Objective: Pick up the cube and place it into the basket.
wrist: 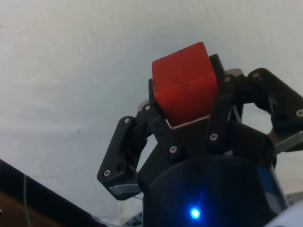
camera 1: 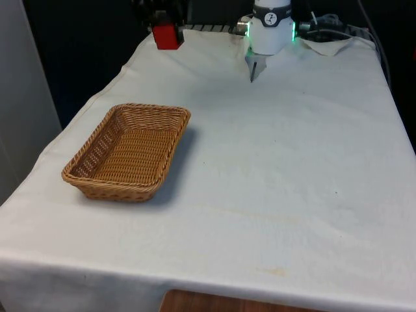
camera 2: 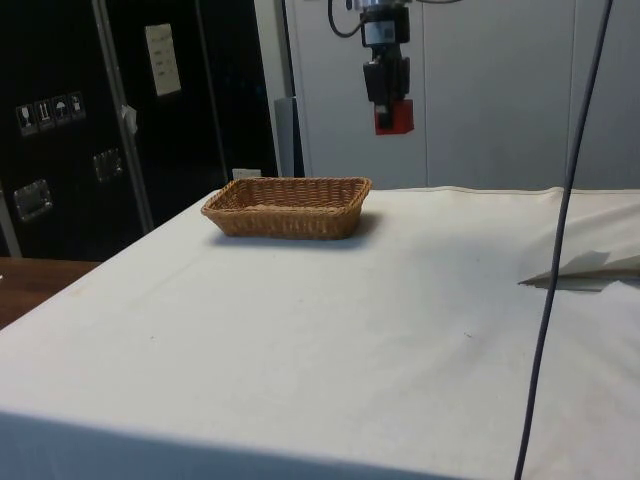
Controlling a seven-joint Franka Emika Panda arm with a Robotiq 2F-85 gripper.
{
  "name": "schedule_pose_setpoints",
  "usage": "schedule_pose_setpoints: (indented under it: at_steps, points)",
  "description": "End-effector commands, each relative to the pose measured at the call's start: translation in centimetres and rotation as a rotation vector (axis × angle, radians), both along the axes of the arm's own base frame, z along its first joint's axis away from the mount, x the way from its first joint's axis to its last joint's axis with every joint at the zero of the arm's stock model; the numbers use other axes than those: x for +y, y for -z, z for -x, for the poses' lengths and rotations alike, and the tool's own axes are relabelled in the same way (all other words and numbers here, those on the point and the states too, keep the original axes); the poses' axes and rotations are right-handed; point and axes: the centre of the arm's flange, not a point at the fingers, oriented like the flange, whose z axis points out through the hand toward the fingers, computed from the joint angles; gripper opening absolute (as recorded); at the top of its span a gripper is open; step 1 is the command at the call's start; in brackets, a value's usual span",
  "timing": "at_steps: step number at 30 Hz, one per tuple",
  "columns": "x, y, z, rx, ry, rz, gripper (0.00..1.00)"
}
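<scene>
My black two-finger end effector (wrist: pixel 187 106) is clamped on the small red cube (wrist: pixel 184 87), and I hold it up in the air, well above the surface (camera 1: pixel 279 169) with the white cloth. In the wrist view the cube sits between my two fingers (wrist: pixel 158 127), one finger on each of two opposite sides, and the red top face of the cube is free. Under it I see the white cloth and nothing touches the cube from below.

In the front view the end effector (camera 1: pixel 165 23) with the red cube (camera 1: pixel 166 36) is at the far end of the surface, on the front view's left, close to the far edge of the cloth. The rectangular woven wicker basket (camera 1: pixel 97 146) stands on the cloth nearer to the camera, also on the front view's left, well apart from the cube. Its inside shows only the woven bottom.

In the side view the cube (camera 2: pixel 394 116) hangs high, above and a little beyond the right end of the basket (camera 2: pixel 288 208), and the end effector (camera 2: pixel 386 85) points straight down.
</scene>
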Motion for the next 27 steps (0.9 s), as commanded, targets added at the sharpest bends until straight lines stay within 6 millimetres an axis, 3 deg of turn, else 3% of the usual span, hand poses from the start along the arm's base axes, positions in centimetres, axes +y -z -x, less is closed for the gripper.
schedule_pose_setpoints:
  at_steps: [1, 15, 27]
  points:
    - [0.0, -0.6, 0.0, 0.007, 0.000, 0.008, 0.00]
    - [-0.2, -3.8, -0.6, 0.023, -0.020, 0.012, 0.00]
    - [0.2, -4.5, -1.7, 0.014, -0.026, 0.024, 0.00]
